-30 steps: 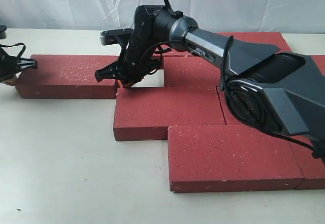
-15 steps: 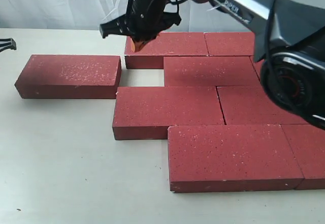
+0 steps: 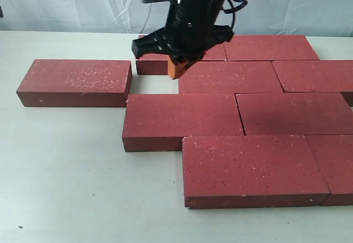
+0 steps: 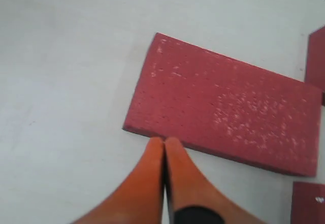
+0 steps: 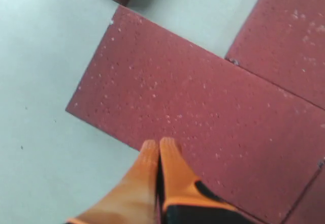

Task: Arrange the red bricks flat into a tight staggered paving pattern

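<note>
Several dark red bricks lie flat in staggered rows, among them one in the third row [image 3: 182,119] and one in the front row [image 3: 251,168]. One red brick [image 3: 74,81] lies apart at the left, a small gap from the rest. My right gripper [image 3: 177,69] hangs shut and empty above the left brick [image 3: 150,64] of the third row, near the bare gap. In its wrist view the right gripper [image 5: 160,144] points at a speckled brick [image 5: 203,112]. My left gripper [image 4: 163,141] is shut and empty, over the table beside the long edge of the lone brick [image 4: 228,112]. It is outside the exterior view.
The pale table [image 3: 66,177] stretches to the left and front of the bricks. A white curtain [image 3: 71,3] hangs behind. A small bare pocket of table [image 3: 154,85] sits between the lone brick and the second row.
The right arm rose from the gap beside the lone brick and swung right and up. The left gripper drew back out of the exterior view. The bricks stayed put.
</note>
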